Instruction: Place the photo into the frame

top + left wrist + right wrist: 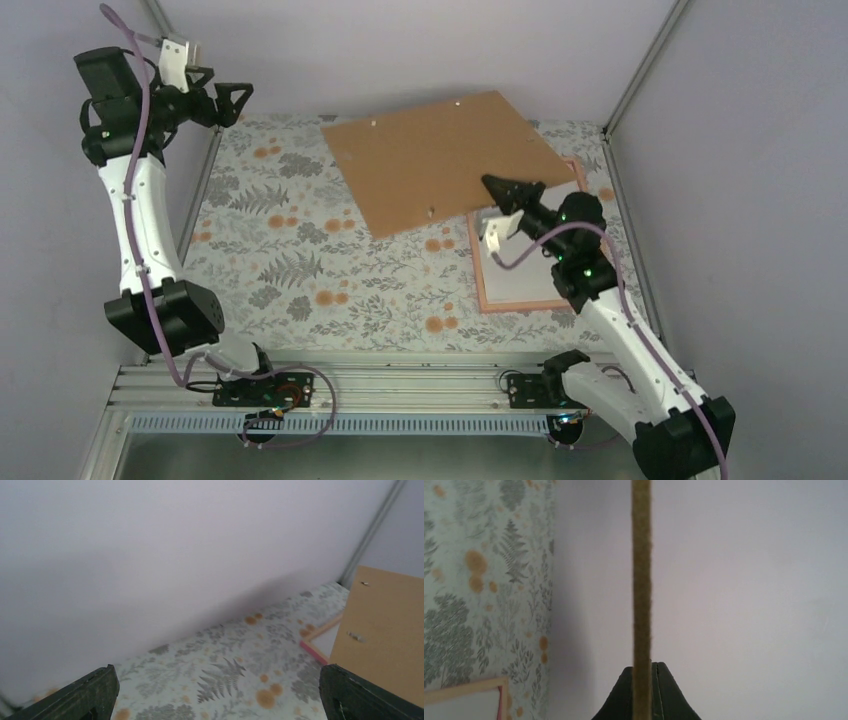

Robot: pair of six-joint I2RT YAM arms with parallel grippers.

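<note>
My right tool (497, 187) is clamped on the 4 o'clock edge of the brown board (430, 160), which is lifted off the worktop (300, 270). The frame (482, 275) lies flat at 3 o'clock with a white sheet (525, 270) inside it. My left tool (225, 98) hangs at 10 o'clock, fingers apart.

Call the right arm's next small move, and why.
Probably ease the brown board right until it sits over the frame. The right gripper clamps its edge and holds it off the table, covering only the frame's far corner. The frame lies flat with a white sheet inside, perhaps the print face down.
</note>
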